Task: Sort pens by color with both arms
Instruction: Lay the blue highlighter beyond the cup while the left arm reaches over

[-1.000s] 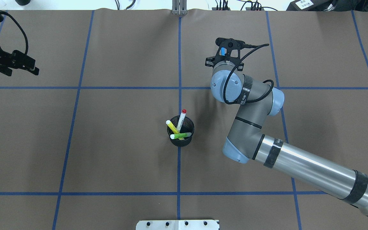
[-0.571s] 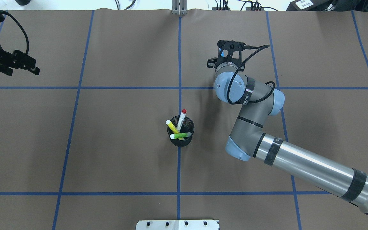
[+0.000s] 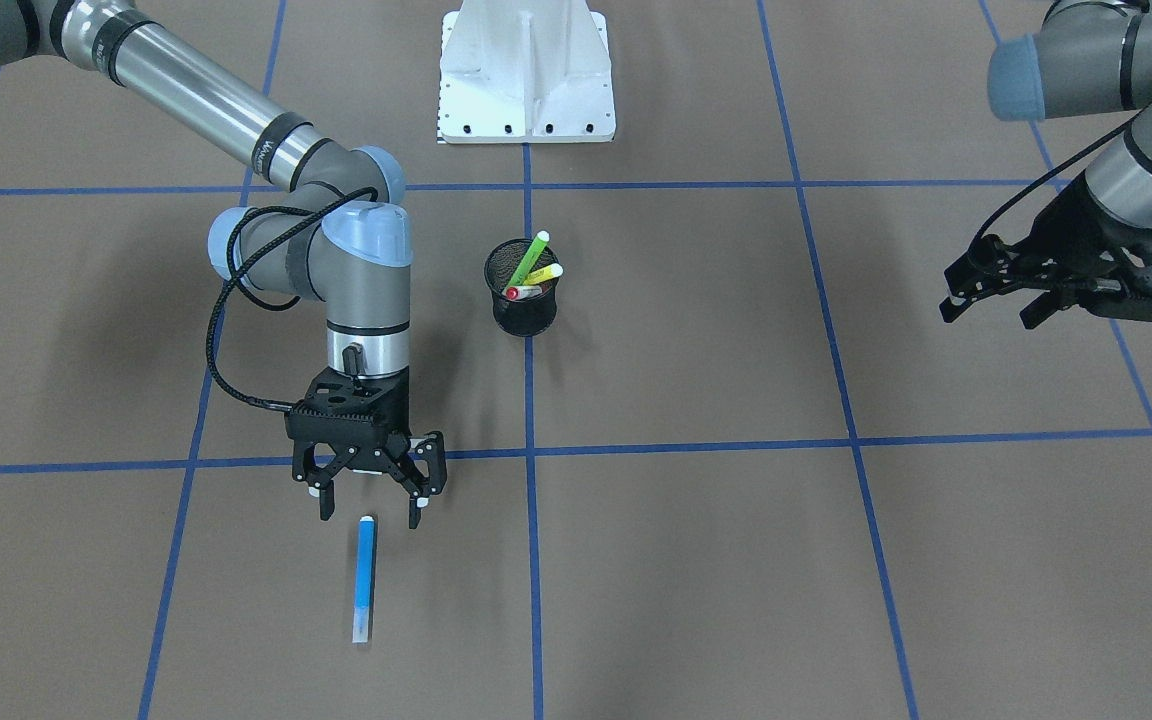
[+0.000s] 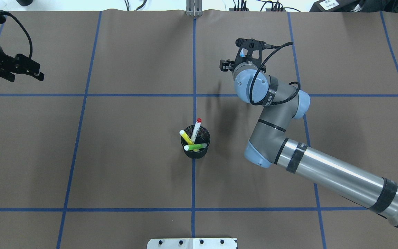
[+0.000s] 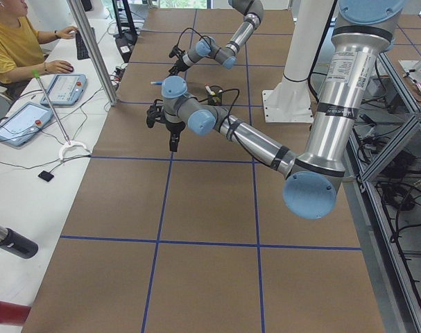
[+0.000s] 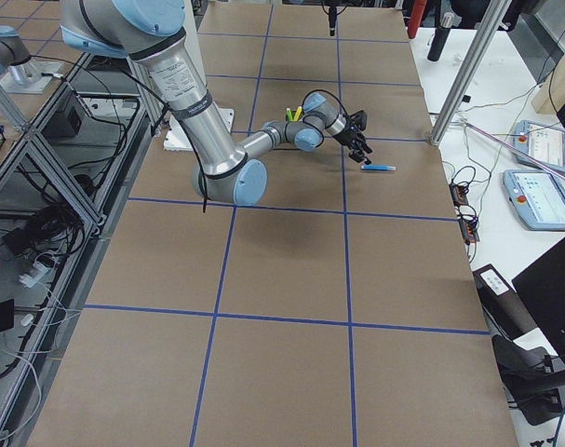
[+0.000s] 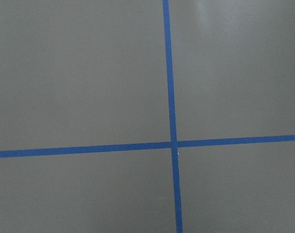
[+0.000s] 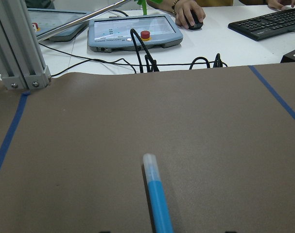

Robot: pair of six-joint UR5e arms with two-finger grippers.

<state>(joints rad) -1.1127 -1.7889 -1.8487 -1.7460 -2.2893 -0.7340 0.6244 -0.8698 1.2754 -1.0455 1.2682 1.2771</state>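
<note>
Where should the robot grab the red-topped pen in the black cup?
Probably grab the red-topped pen just under its cap, where it pokes out past the black cup on the far side. Come down from above: the cup's wall blocks the sides, and the yellow pen and green pen crowd it lower down.

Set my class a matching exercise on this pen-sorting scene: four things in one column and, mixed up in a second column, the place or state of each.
Column one:
1. blue pen
2. green pen
3. right tool
4. black mesh cup

Column two:
A. open and empty
B. standing on a blue tape line
C. lying flat on the table
D. leaning inside the cup

Pairs: 1-C, 2-D, 3-A, 4-B
</note>
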